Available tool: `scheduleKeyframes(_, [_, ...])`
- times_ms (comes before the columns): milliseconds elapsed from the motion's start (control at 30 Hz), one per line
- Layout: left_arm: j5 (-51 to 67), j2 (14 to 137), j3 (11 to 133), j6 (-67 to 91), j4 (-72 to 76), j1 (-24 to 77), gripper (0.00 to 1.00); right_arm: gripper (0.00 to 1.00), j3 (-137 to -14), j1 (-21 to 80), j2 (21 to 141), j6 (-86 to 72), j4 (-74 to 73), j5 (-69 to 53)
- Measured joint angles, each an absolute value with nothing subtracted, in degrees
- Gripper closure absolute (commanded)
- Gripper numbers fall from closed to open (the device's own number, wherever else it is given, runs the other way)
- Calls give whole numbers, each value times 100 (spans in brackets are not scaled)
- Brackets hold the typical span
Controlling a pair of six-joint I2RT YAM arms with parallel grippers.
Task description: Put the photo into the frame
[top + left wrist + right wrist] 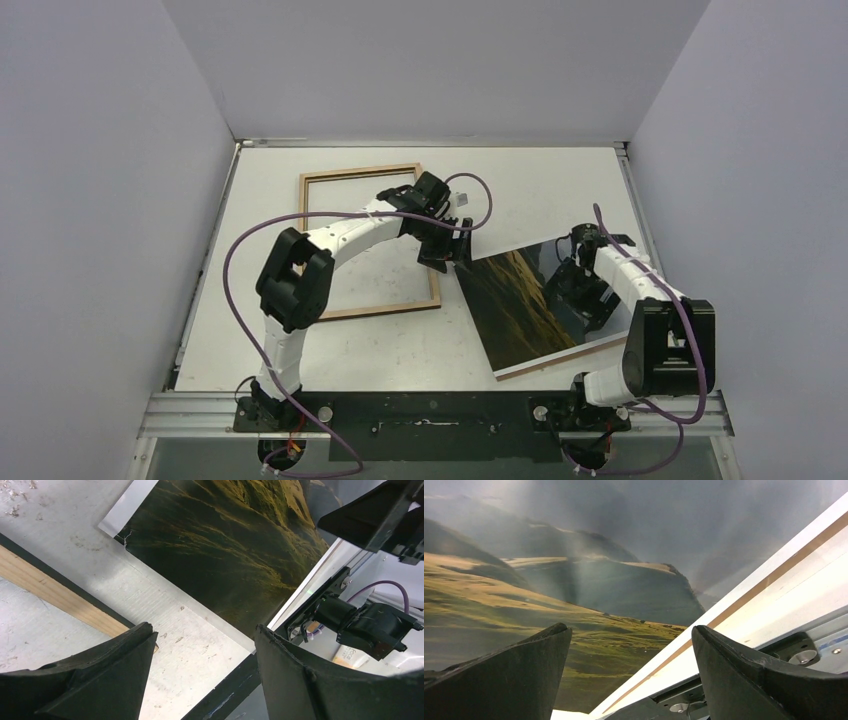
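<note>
The frame [360, 172] lies back up at the table's centre left, showing light wood; its rim also shows in the left wrist view [55, 592]. The photo [510, 300] lies face up at the right, turned at an angle. Its near-left corner shows in the left wrist view [225, 545]. My left gripper [447, 252] is open and empty over the bare table [204, 630], between the frame's right rim and the photo's corner. My right gripper [580, 295] is open and empty above the photo's right part [630, 629], with hills under it [549, 605].
A plain brown backing board lies under the photo; only a thin strip shows along its near edge [560, 358] and in the right wrist view [769, 580]. The black rail [430, 410] with both arm bases runs along the near edge. White walls enclose the table.
</note>
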State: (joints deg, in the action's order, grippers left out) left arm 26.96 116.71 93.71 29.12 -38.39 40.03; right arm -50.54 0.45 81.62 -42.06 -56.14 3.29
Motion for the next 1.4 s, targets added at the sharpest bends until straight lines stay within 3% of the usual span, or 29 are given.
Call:
scheduleKeyframes(333, [2773,11799,9369,2768,-3839,4003,30,0,-4469,-180,8377,-4641,-4788,-193])
scheduleKeyframes(967, [2307,12101,9489,2475,-4191,4003,30,4,-4947,-384,8892,-4943,-4112,-1221])
scheduleKeyframes(1233, [2283,12101,9489,2528,-4154,4003,47,8,-5153,-381,9137,-4945,-2810,-1723])
scheduleKeyframes(1400, [2349,12167,9620,2729,-4021,4003,50,10,-5140,-377,9142,-4858,-2582,-1675])
